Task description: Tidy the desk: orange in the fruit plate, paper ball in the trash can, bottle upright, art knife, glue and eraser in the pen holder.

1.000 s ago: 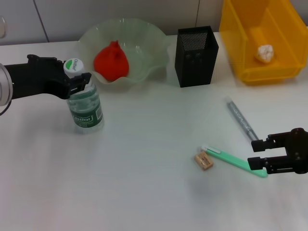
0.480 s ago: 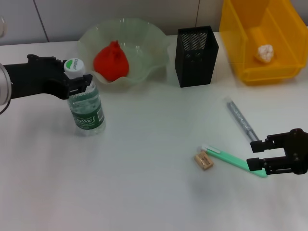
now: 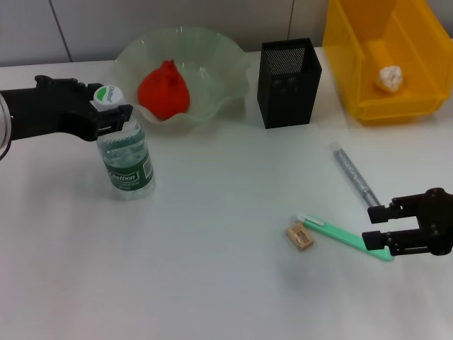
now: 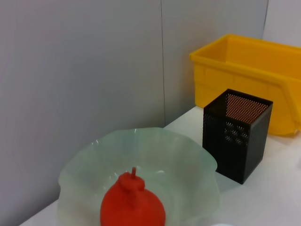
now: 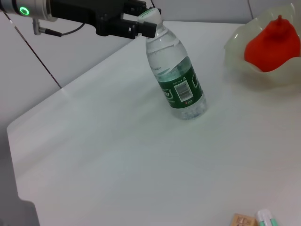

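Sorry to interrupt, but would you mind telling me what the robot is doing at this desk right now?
It is tidying up. The left claw is at the neck of the water bottle, which stands upright on the desk. The orange already lies in the fruit plate, and the paper ball is in the trash can. The eraser, a green knife and a grey pen-like stick lie outside the pen holder, with the right claw open beside the knife.
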{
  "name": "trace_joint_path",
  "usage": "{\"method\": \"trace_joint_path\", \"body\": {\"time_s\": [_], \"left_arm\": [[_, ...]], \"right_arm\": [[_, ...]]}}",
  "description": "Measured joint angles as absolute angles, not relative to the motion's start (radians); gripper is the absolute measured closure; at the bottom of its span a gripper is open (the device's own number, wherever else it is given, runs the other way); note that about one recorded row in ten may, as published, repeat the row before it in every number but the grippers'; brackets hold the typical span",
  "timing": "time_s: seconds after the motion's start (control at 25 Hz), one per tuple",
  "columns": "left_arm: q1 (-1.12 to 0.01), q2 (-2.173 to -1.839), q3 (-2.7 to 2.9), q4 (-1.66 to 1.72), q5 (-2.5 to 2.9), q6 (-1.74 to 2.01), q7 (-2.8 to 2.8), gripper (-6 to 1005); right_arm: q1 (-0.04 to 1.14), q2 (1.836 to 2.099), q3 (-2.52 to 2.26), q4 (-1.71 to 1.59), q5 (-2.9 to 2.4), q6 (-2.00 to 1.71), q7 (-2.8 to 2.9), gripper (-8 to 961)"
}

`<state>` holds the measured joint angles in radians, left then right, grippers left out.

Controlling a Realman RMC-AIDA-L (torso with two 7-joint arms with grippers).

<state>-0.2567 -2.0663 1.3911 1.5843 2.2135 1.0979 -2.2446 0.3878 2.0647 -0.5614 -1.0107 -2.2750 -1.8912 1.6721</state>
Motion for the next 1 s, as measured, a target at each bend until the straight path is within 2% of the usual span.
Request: {"method": "trace_joint_path", "body": {"time_s": [1.0], "left_arm": [[-0.277,-2.066,1.328,1.781,2.113,1.225,-2.234,452]], "right_arm": [[0.394,2.064,-0.561,-1.011,-2.296,-1.891,1.686,334]]}}
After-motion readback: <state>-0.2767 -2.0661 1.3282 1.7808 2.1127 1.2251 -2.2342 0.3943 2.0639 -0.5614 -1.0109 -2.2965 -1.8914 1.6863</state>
